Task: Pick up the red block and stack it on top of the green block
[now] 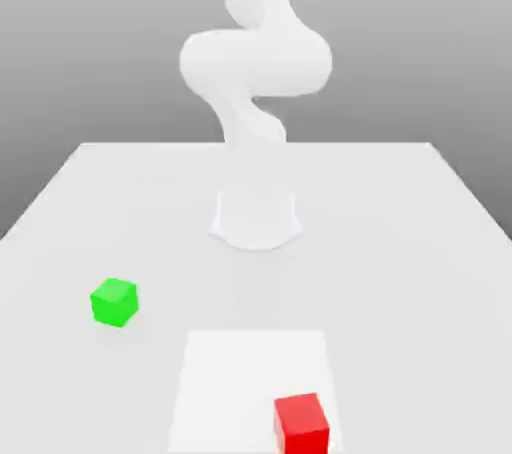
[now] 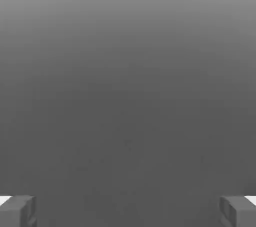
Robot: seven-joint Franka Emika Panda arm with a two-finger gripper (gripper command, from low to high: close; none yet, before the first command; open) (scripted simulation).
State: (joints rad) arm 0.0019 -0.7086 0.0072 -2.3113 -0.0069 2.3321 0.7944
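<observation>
My arm stands over the white table, w/ a lighter square patch near the front edge. Pincer spread wide, nothing btwn the fingertips. Green block sits on the exterior view's left; red block well apart from it, on the patch's corner, exterior view's right. Judging from that, I must go down & toward the front edge to reach red. It's a cube, so no long axis to align.

One red block sits at about five o'clock on the table. One green block (same size) lies near eight o'clock. One arm stands at twelve.
</observation>
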